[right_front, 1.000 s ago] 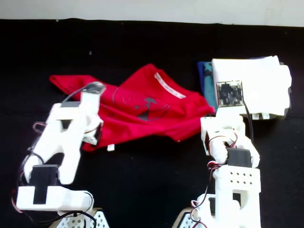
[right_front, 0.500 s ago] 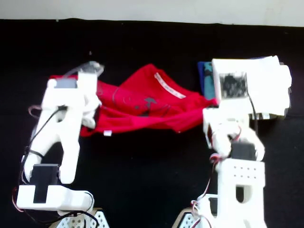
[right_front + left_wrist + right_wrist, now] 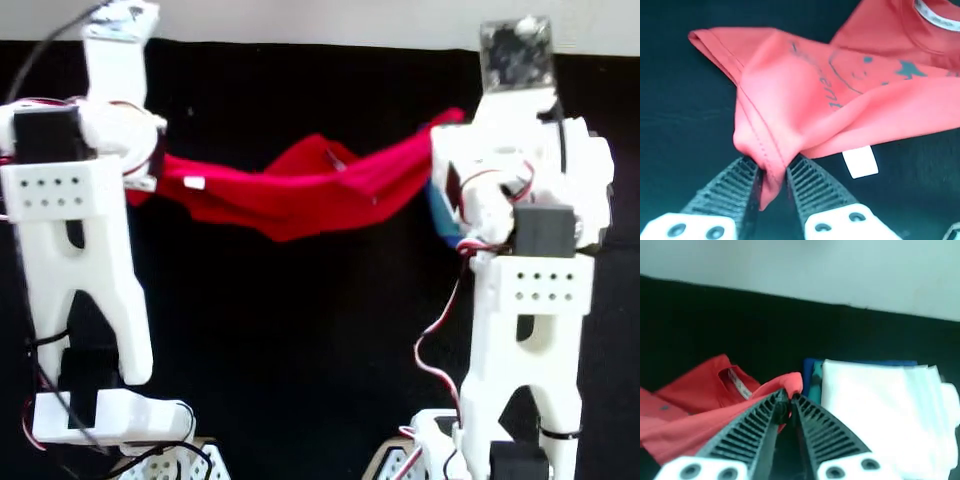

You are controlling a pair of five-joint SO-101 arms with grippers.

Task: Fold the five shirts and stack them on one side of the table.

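Note:
The near edge of a red shirt (image 3: 300, 190) hangs stretched in the air between both raised arms, sagging in the middle above the black table. My left gripper (image 3: 772, 172) is shut on a bunched hem corner of the red shirt (image 3: 840, 90), near a white label (image 3: 860, 161). My right gripper (image 3: 787, 402) is shut on the other corner of the red shirt (image 3: 700, 400). In the high view the left arm (image 3: 80, 190) stands tall at the left and the right arm (image 3: 520, 200) at the right.
A stack of folded shirts, white (image 3: 880, 405) on top with a blue one (image 3: 812, 375) under it, lies at the table's right side behind the right arm. A pale wall (image 3: 800, 270) runs along the far table edge.
Both arms have risen high and lifted the near edge of the red shirt off the table. That edge now hangs stretched between them instead of lying crumpled.

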